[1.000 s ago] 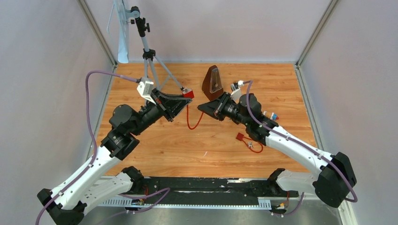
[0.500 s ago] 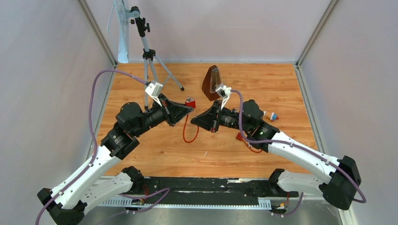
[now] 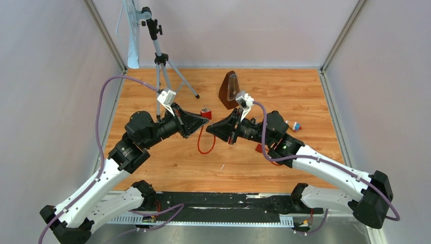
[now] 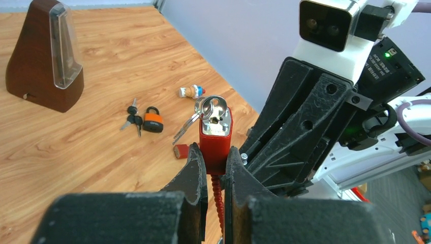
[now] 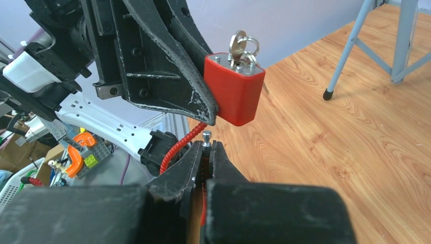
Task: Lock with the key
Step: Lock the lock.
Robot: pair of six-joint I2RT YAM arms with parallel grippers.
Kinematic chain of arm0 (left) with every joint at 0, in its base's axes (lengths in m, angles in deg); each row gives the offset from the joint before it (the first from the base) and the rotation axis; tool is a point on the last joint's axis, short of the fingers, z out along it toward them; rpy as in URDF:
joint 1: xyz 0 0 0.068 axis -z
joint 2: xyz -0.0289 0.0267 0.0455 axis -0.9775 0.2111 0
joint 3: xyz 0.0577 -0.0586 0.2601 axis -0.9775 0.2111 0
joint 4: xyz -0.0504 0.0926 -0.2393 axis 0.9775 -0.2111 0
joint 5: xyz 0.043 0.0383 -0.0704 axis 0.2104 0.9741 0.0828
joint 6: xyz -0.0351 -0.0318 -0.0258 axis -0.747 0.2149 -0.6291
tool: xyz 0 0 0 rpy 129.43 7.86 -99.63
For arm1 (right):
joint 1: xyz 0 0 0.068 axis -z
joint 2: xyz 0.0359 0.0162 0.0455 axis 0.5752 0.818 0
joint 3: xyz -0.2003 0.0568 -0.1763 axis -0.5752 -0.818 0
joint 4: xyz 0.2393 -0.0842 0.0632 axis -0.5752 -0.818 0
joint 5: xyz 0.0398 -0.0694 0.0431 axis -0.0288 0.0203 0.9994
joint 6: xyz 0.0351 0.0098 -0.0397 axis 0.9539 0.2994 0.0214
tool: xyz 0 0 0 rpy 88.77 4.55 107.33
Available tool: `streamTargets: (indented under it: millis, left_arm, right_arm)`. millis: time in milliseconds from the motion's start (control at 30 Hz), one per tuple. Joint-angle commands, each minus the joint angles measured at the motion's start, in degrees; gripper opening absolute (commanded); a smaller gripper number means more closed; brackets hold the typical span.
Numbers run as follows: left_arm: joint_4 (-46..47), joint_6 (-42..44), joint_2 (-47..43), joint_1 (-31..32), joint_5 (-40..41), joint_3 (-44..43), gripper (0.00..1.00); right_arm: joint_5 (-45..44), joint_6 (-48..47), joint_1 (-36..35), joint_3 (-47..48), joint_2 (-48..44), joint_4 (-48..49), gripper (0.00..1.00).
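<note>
While hanging above mid table (image 3: 173,168), clamps left pincer (image 4: 214,157) on lower part of red lock (image 4: 216,133), w/ jaws nearly together, one finger on each side of lock body. Holds lock upright in left wrist view, keyhole end up, w/ key (image 4: 212,105) stuck in top and a key ring thru it. Trails red coiled cable (image 4: 218,190) down from lock btwn the fingers. In top view, loops cable below both pincers; can't tell if low end touches table. Pinches metal pin (image 5: 207,136) at cable's free end w/ right pincer (image 5: 207,148), jaws pressed together on it, pin tip poking up past fingertips. Puts pin just below and beside lock in right wrist view, apart from it, not inserted. Faces pincers tip to tip in top view, close together, approx center of table.

Elsewhere on table:
- brown metronome (image 3: 229,90), upright behind the pincers
- tripod (image 3: 161,58) at far left
- small orange padlock (image 4: 152,120) w/ bunch of keys (image 4: 133,119) just beside it
- tiny figurine (image 4: 191,92) lying past that, toward wall
- small red piece (image 4: 181,151) near right arm, can't tell what
</note>
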Motion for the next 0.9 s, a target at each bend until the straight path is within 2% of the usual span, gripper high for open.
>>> streamTargets:
  millis: [0,167,433,867]
  left_arm:
    - [0.87,-1.43,-0.87,-0.26,-1.31,-2.22,0.0]
    - [0.52,-3.33,-1.26,-0.26,-1.62,-2.79,0.0]
    - [-2.92,-4.58,1.96,-0.26,-6.49,-5.82,0.0]
    - [-4.86,-2.96,1.66,-0.21,-4.89,-5.44,0.0]
  right_arm:
    - [-0.05,-0.34,-0.97,2.41,-0.49,5.73,0.0]
    - [-0.61,-0.33,-1.06,2.28,-0.43,6.33,0.0]
    - [-0.56,-0.94,-1.18,3.48,0.09,5.51,0.0]
    - [-1.25,-0.28,-1.43,2.09,-1.7,6.89,0.0]
